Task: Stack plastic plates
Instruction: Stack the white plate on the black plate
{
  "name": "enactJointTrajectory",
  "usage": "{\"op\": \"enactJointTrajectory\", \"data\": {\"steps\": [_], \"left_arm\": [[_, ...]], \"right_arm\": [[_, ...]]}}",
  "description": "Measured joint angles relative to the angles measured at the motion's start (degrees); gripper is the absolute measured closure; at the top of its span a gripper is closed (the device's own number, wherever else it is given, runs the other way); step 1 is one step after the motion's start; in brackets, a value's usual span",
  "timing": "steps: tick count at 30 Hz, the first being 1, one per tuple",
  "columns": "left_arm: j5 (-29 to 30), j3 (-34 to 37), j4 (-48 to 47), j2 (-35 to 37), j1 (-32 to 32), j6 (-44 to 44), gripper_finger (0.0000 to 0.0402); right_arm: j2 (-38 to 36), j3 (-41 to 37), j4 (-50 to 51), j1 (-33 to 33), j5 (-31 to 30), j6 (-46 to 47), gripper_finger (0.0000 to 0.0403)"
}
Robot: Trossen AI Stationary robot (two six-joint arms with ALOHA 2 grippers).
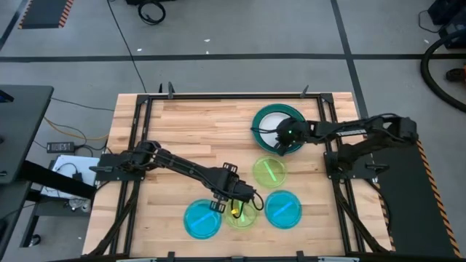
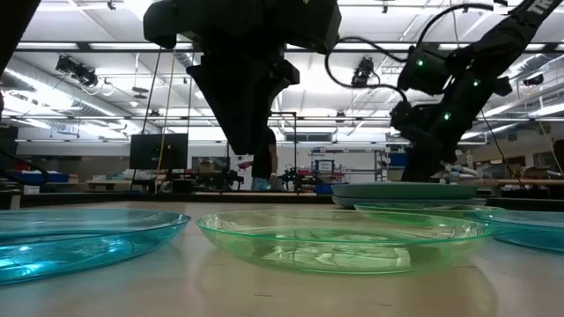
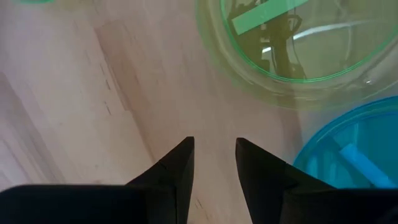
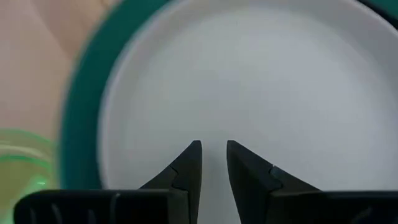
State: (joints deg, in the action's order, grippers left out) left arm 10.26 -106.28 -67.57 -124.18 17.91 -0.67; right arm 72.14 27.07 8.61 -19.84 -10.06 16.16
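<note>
Overhead and table-level views share the lime plate [image 1: 269,172]; wrist cameras peer down close.

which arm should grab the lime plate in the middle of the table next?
Likely left, though the right gripper hovers over the white plate in the teal plate, adjacent to that lime plate. The left gripper sits by the front lime plate.

No legible text (labels or numbers) anywhere except "TR" on the arm at the top right of the low view.

Bright, even overhead light fills the table [image 1: 189,131]. In the low view ceiling strip lights [image 2: 106,40] glare toward 12 o'clock, silhouetting the arms. The teal plate [image 4: 81,106] blurs toward 9 o'clock.
</note>
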Motion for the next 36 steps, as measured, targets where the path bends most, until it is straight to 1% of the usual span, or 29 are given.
{"op": "enactJointTrajectory", "data": {"steps": [3, 6, 8, 12, 17, 21, 24, 26, 28, 29, 32, 36], "left_arm": [[0.0, 0.0, 0.0, 0.0, 0.2, 0.0, 0.0276], [0.0, 0.0, 0.0, 0.0, 0.3, -0.1, 0.0276], [0.0, 0.0, 0.0, 0.0, 0.3, 0.0, 0.0276], [0.0, 0.0, 0.0, 0.0, 0.3, -0.1, 0.0276], [0.0, 0.0, 0.0, 0.0, 0.3, -0.1, 0.0276], [0.0, 0.0, -0.1, 0.0, 0.5, 0.0, 0.0276], [0.0, 0.0, -0.1, 0.0, 0.5, -0.1, 0.0276], [0.0, 0.0, 0.1, 0.0, 0.5, -0.1, 0.0276], [0.0, 0.0, 1.2, 0.0, 0.1, -0.5, 0.0276], [0.0, 0.0, 2.0, 0.0, -0.1, -1.0, 0.0276], [0.2, 0.0, 4.5, 0.0, -1.0, -3.8, 0.0276], [3.4, 0.0, 5.1, 0.0, -2.6, -7.6, 0.0276]], "right_arm": [[2.2, 0.0, 0.3, -1.0, -3.9, -0.1, 0.0316], [2.8, 0.0, 0.0, -2.1, -7.1, -0.1, 0.0316], [2.2, 0.1, 0.2, -2.4, -6.8, 0.0, 0.0316], [-1.1, 1.5, 1.5, -1.9, -3.1, 0.1, 0.0316], [-6.6, 3.3, 5.0, -0.8, -2.9, 0.1, 0.0316], [-10.5, 3.8, 9.5, 0.6, -3.6, 0.4, 0.0316], [-11.0, 3.8, 13.1, 1.5, -4.2, 0.1, 0.0316], [-10.4, 3.8, 15.2, 1.4, -7.5, -0.8, 0.0316], [-9.7, 3.8, 15.3, -0.4, -11.0, -1.5, 0.0316], [-9.4, 3.8, 15.0, -1.9, -10.6, -2.1, 0.0317], [-8.4, 3.8, 14.5, -6.5, -6.0, -4.0, 0.0318], [-8.3, 3.8, 17.3, -11.0, -5.3, -4.5, 0.0317]]}}
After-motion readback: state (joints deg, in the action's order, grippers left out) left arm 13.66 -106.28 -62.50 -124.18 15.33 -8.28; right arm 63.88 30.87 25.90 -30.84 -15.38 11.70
